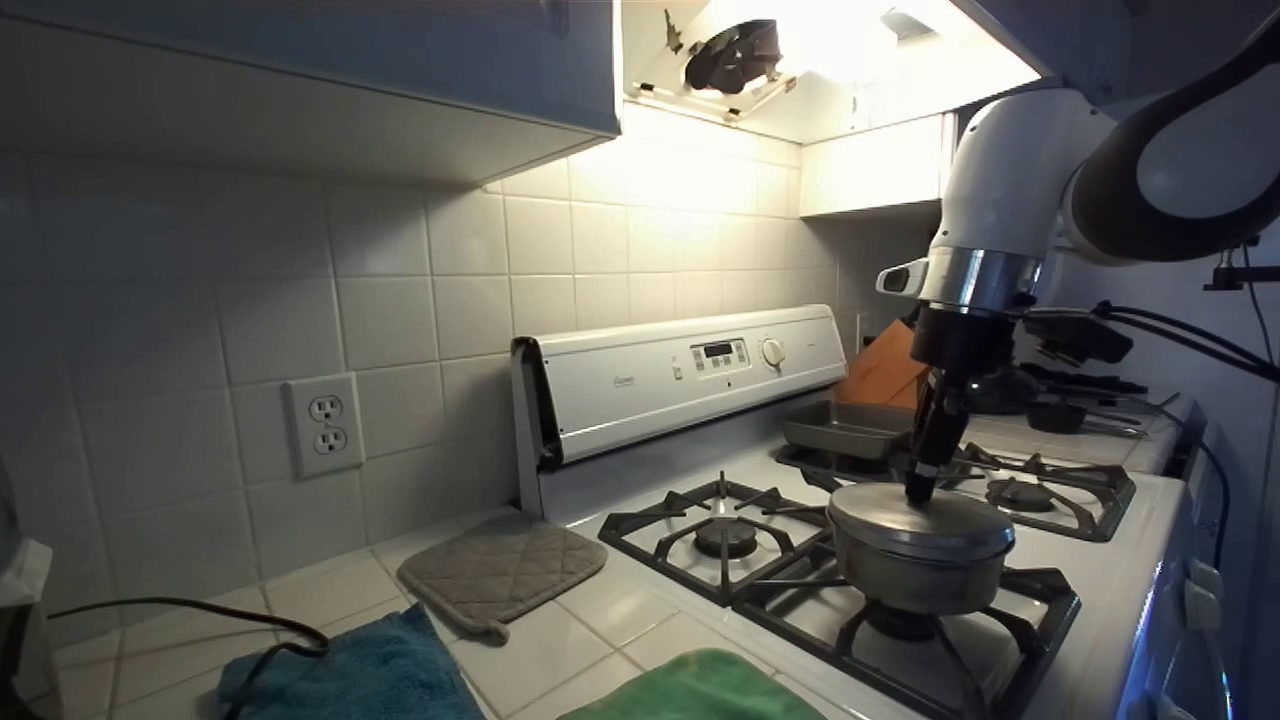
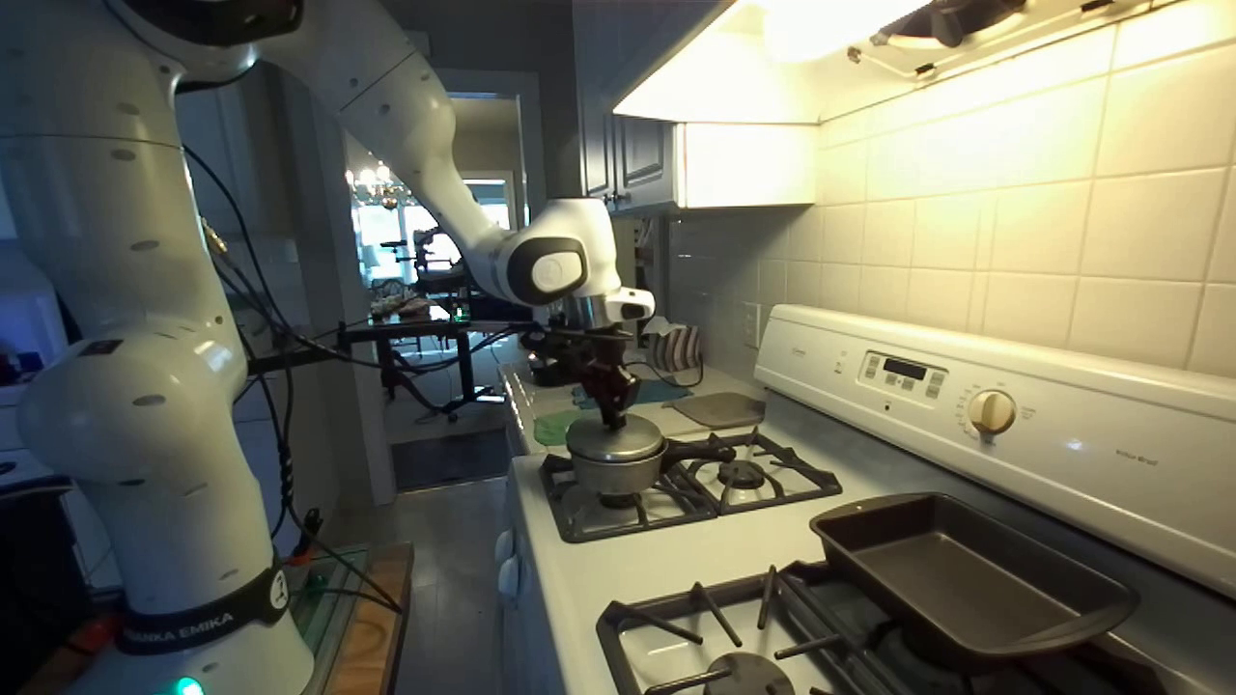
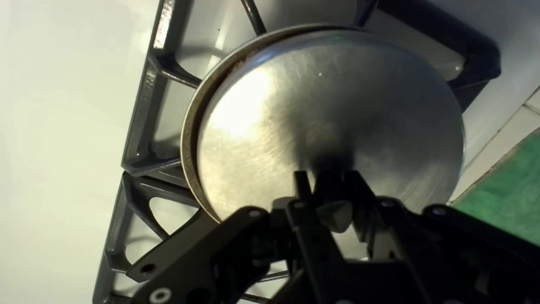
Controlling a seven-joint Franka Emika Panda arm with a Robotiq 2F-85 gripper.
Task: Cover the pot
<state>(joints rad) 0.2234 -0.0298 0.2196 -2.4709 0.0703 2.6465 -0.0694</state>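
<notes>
One smooth white arm is standing nearest the camera in an exterior view. One glossy white stove is carrying one rectangular dark metal pan and one round, dull metal pot, the pot sitting on a front grate. One shallow metal lid is covering most of it, slightly off-centre. Jaws are standing nearly together, pinching its one dark knob.
</notes>
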